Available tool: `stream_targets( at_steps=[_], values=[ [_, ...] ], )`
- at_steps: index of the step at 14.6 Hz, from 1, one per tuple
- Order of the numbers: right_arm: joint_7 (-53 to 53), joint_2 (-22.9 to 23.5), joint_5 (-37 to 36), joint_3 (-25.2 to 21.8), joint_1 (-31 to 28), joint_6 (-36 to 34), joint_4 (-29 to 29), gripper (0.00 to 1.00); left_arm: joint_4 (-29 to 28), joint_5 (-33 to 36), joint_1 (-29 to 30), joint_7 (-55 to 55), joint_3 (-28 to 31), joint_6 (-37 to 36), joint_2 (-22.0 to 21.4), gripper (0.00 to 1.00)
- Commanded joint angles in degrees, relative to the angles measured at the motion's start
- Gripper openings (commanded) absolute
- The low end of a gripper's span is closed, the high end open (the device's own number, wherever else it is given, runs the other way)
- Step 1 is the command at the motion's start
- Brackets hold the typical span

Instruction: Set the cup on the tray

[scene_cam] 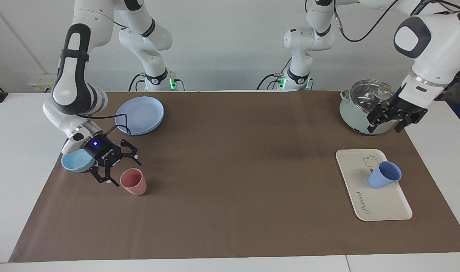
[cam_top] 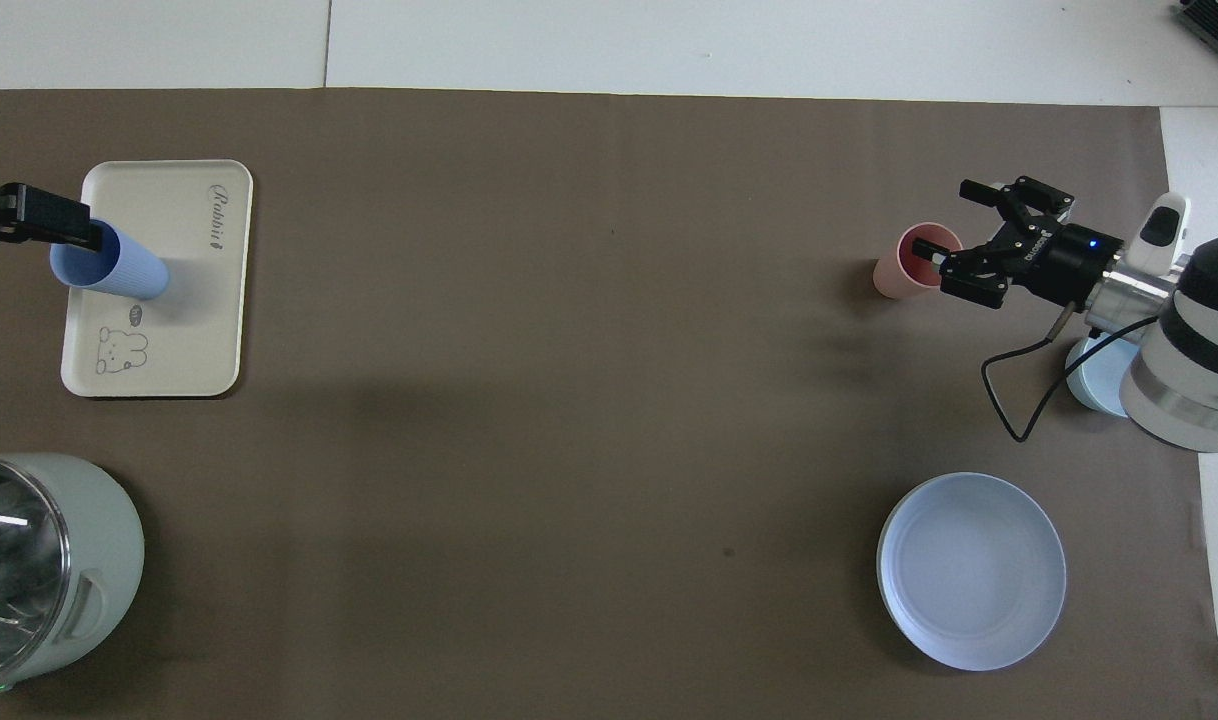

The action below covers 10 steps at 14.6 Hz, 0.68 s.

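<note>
Right end effector [scene_cam: 117, 166] hangs low beside the pink cup [scene_cam: 133, 181], fingers spread, holding nothing. Blue cup [scene_cam: 383, 174] stands on the tray [scene_cam: 381, 206], lettered "Rabbit". Left end effector [scene_cam: 389, 121] open, empty, over the table.

Reading the worktop [scene_cam: 230, 211] as a clock with twelve pointing away from the robots, the tray [scene_cam: 385, 204] lies at ten with the cup [scene_cam: 384, 175] standing on it. The pot [scene_cam: 352, 113] sits at eight, nearer the robots than the tray. The left claw [scene_cam: 385, 126] hangs in the air about nine. The plates [scene_cam: 140, 115] lie at four, the bowl [scene_cam: 76, 161] at three, and the tumbler [scene_cam: 133, 181] at two, with the right claw [scene_cam: 120, 170] just beside it.
</note>
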Motion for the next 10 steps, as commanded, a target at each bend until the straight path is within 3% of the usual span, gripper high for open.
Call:
stream_targets(
  at_steps=[1,4,7,10],
  values=[
    [12.5,-3.5,-9.3,0.1,2.7,5.6,-0.8,1.00,-3.9,3.9,0.1,-1.5,-2.6,-4.1,-5.6,1.00],
    [27.6,-5.7,-24.0,0.1,5.1,8.6,0.2,1.00,-11.7,5.8,1.9,-2.5,-6.7,-3.3,-11.5,1.00],
    [44.6,-8.1,-39.9,0.0,7.4,9.3,0.2,1.00,-12.2,5.8,2.1,-9.2,-9.6,-3.3,-11.8,1.00],
    [66.5,-11.6,-57.7,0.0,8.5,7.4,0.2,1.00,-11.8,5.8,2.2,-8.2,-10.1,-2.6,-11.8,1.00]
  ],
)
